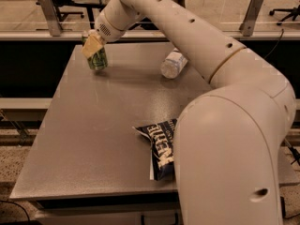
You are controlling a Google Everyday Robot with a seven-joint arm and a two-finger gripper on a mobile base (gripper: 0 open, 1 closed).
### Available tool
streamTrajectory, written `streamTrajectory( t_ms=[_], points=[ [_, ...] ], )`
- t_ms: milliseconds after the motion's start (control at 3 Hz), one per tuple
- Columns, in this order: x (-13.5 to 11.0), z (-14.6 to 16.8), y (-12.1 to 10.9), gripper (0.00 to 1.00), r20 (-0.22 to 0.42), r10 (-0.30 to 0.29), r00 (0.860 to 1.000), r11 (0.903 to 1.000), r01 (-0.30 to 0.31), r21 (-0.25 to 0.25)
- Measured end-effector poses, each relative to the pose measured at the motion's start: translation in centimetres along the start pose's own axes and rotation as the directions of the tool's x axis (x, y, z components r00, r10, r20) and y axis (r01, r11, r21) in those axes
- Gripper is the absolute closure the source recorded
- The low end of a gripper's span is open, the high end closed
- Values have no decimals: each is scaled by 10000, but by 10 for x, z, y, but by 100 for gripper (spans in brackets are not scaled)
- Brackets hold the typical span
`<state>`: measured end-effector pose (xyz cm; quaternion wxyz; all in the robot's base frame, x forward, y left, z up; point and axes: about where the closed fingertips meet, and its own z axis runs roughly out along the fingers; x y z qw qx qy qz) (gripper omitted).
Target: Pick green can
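We see the gripper (92, 47) at the far left corner of the table (93, 139), against the upper part of the green can (99, 61). We cannot tell if it is grasping the can or not.

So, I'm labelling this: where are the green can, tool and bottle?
green can (100, 61): camera view, lower side.
tool (93, 47): camera view, tip, over the can.
bottle (172, 64): camera view, mid-body.

Table (89, 130): green can (99, 60), bottle (172, 63), chip bag (161, 149); end effector (92, 46) at can.
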<state>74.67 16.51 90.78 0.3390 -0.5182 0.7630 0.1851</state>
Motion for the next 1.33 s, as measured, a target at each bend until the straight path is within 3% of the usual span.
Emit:
streamTrajectory(
  t_ms=[333, 667, 1000, 1333],
  points=[
    [-15, -34, 9, 94, 359, -454, 9983, 9984, 465, -313],
    [-30, -65, 18, 100, 613, -979, 9933, 9930, 1015, -598],
    [-39, -87, 24, 100, 783, -1383, 9873, 9852, 1453, -915],
    [-41, -90, 25, 100, 800, -1432, 9865, 9839, 1507, -966]
  ],
)
